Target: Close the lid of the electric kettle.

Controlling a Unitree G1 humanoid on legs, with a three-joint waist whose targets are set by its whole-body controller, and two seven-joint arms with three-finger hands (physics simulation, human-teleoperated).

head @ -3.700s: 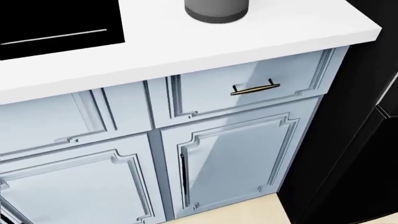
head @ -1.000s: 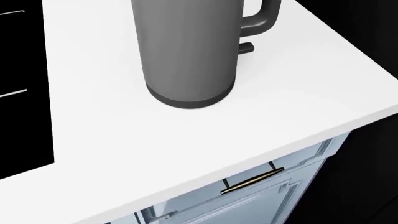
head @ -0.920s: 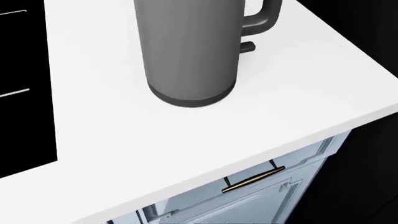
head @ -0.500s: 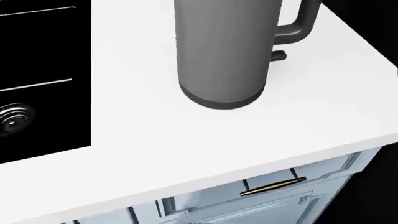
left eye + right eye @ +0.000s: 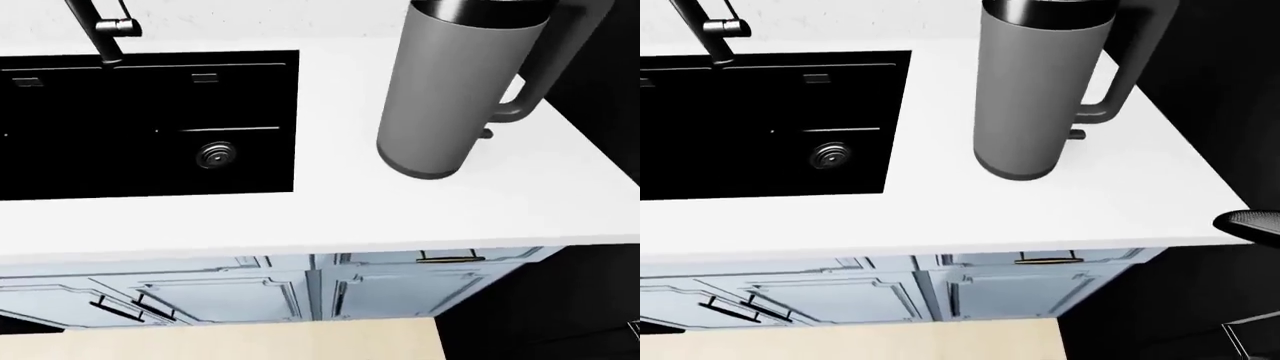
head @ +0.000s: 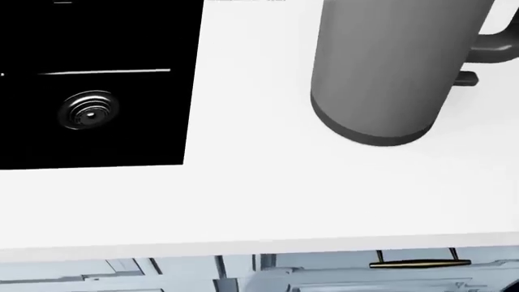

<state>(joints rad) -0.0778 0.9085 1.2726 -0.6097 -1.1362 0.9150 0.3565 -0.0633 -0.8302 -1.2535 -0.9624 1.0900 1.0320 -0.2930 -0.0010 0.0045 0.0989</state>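
I look down over the white bench point(image 5: 330, 217), where the grey electric kettle point(image 5: 450, 90) stands upright toward the right end, its dark handle point(image 5: 1115, 90) pointing right. Its top is cut off by the upper edge of both eye views, so only the dark rim point(image 5: 1045, 9) shows and I cannot tell how the lid sits. To the kettle's left, well apart from it, lies the black sink point(image 5: 150, 120) with its round drain point(image 5: 216, 155); the tap point(image 5: 105, 30) rises at the sink's far side. Pale blue cabinet fronts point(image 5: 840, 296) run below the bench's near edge, a brass drawer pull point(image 6: 419, 263) under the kettle's side. Only the tip of one hand appears, at the right edge of the right eye view, so I cannot say whether either is released or clenched.
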